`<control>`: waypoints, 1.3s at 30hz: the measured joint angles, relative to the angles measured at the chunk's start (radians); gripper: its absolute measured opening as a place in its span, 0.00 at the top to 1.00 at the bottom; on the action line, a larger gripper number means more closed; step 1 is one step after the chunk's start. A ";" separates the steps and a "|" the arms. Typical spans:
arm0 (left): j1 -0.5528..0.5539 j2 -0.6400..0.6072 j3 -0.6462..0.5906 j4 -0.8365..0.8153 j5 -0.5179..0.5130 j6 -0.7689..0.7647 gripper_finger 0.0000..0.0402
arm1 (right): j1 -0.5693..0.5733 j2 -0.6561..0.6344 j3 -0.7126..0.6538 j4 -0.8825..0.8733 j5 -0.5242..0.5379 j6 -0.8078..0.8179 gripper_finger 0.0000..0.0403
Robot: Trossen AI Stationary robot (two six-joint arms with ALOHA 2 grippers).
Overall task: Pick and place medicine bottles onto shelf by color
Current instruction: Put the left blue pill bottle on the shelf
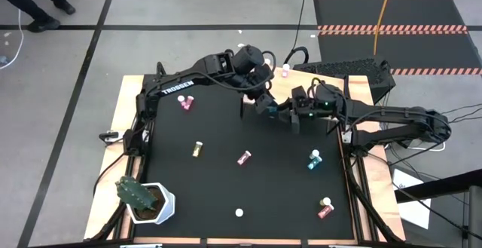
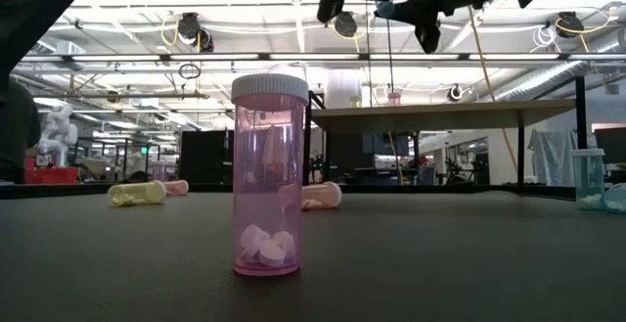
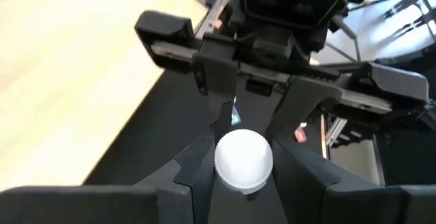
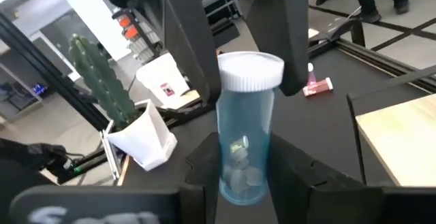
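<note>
Teal plastic bottle with white cap (image 4: 244,135), upright, long side up and down, high over the black table (image 1: 218,188). Right gripper (image 4: 244,152) jaws clamped low on it; left gripper (image 4: 250,81) jaws part open around the cap from above. Nine more small bottles on the table. Pale wooden shelf on black legs (image 2: 440,115) behind, two bottles there.

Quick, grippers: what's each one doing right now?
Left gripper: part open around the teal bottle, at its cap.
Right gripper: closed on the same bottle's body; handover in mid-air.
</note>
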State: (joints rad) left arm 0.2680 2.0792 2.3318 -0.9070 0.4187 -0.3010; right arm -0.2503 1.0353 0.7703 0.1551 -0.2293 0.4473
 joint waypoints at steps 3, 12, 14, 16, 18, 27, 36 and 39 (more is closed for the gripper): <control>0.000 -0.008 0.000 0.021 -0.012 -0.017 0.66 | 0.001 -0.012 0.000 0.014 0.033 -0.001 0.76; -0.002 -0.094 0.000 0.059 -0.162 0.064 0.48 | 0.001 -0.040 0.000 0.159 0.071 -0.123 0.76; -0.004 -0.103 0.000 0.070 -0.165 0.092 0.42 | 0.002 -0.040 0.000 0.190 0.071 -0.146 0.76; -0.016 -0.107 0.000 0.086 -0.164 0.127 0.38 | 0.002 -0.040 0.000 0.211 0.065 -0.161 0.76; -0.035 -0.109 0.001 0.103 -0.161 0.170 0.34 | 0.004 -0.040 0.000 0.237 0.058 -0.175 0.76; -0.114 -0.105 0.002 0.109 -0.191 0.306 0.32 | 0.003 -0.040 -0.001 0.379 0.033 -0.134 0.76; -0.107 -0.105 -0.001 0.145 -0.244 0.262 0.32 | 0.003 -0.041 -0.001 0.351 -0.010 -0.172 0.76; -0.108 -0.105 -0.001 0.172 -0.246 0.261 0.32 | 0.004 -0.041 -0.001 0.359 -0.011 -0.172 0.76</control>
State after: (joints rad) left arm 0.1601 1.9745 2.3306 -0.7348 0.1727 -0.0399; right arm -0.2466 0.9941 0.7696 0.5140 -0.2405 0.2752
